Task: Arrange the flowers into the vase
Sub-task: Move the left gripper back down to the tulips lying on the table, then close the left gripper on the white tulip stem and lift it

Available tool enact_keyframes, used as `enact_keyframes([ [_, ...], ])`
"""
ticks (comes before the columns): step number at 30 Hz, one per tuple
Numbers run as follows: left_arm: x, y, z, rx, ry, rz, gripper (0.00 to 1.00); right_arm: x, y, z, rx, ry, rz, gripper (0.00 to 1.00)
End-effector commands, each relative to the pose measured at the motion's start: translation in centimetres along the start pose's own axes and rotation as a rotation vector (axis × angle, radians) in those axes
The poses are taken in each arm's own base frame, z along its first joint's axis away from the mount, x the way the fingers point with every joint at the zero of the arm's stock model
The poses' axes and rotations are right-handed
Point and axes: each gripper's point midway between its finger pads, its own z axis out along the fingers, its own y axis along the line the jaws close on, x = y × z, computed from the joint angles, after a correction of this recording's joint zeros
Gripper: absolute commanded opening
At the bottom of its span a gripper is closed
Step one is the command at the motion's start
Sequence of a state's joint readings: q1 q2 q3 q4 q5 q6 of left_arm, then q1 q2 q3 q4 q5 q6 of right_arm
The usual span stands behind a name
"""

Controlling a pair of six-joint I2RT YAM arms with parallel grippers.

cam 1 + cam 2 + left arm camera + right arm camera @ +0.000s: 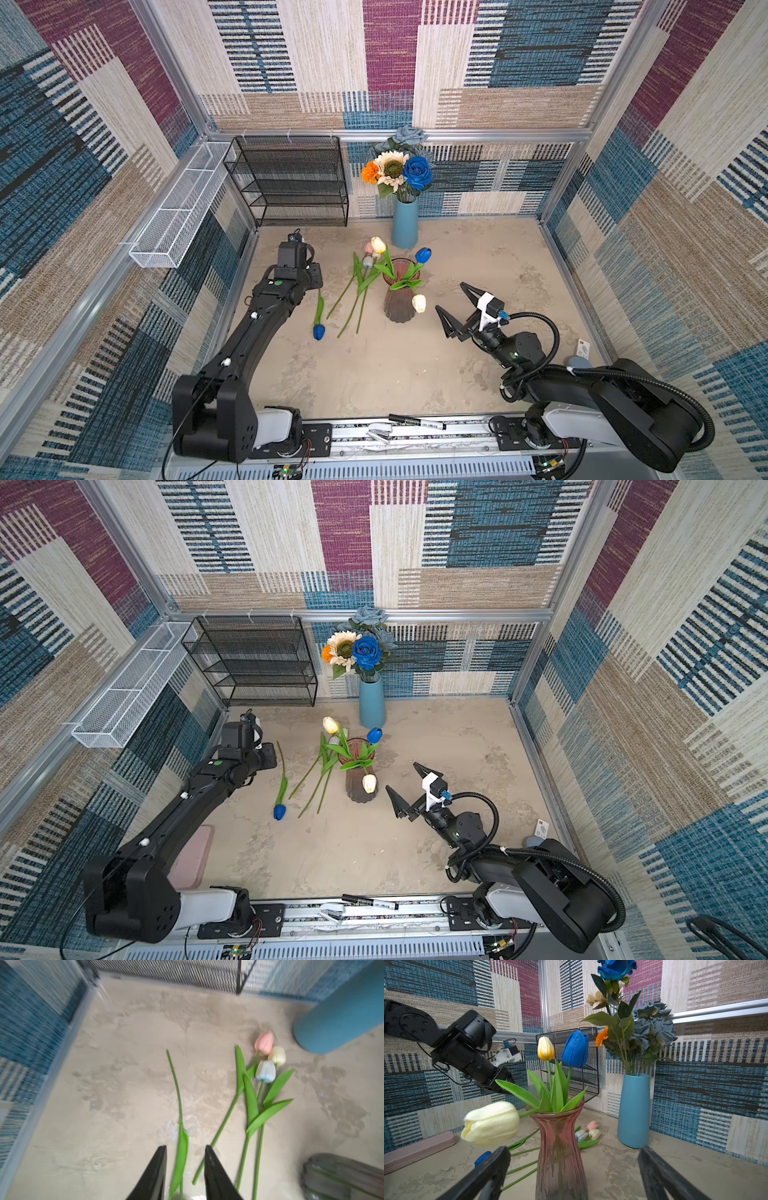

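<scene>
three tulips point(576, 1049) stand in the pink glass vase point(395, 311); four more tulips point(368, 262) lie on the worktop point(395, 374) beside it. left pincer point(185, 1147), partly open and empty, hovers astride the dark blue tulip's stem point(176, 1088). right pincer point(449, 296) gapes wide, empty, near the vase.

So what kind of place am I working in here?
Probably a staged robot test cell, not a real room: an aluminium frame holds carpet-patterned wall panels, and the left arm and right arm sit on one rail at the front edge.
</scene>
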State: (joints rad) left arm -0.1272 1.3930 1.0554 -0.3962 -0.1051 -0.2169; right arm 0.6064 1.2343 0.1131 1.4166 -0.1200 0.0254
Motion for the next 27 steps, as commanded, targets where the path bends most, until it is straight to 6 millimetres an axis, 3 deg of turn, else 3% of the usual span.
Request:
enact_keyframes([
  [1, 3.5, -2.4, 1.7, 0.125, 0.188, 0.018, 0.35, -0.8, -0.1, -0.1, 0.01, -0.031, -0.004, 1.0],
  [10, 8.6, -7.3, 6.1, 0.185, 0.421, 0.255, 0.4, -0.4, 0.0, 0.2, 0.001, -0.021, 0.004, 1.0],
  [14, 9.1, -10.1, 6.7, 0.207, 0.445, 0.356, 0.28, -0.3, -0.2, 0.2, 0.011, -0.018, -0.002, 1.0],
  [18, 9.8, -12.1, 6.7, 0.269, 0.441, 0.417, 0.27, -0.4, -0.2, 0.1, 0.014, -0.021, -0.004, 1.0],
  [27, 10.7, -10.5, 9.0, 0.172, 0.46, 0.414, 0.28, -0.5, -0.2, 0.1, 0.013, -0.023, -0.003, 1.0],
])
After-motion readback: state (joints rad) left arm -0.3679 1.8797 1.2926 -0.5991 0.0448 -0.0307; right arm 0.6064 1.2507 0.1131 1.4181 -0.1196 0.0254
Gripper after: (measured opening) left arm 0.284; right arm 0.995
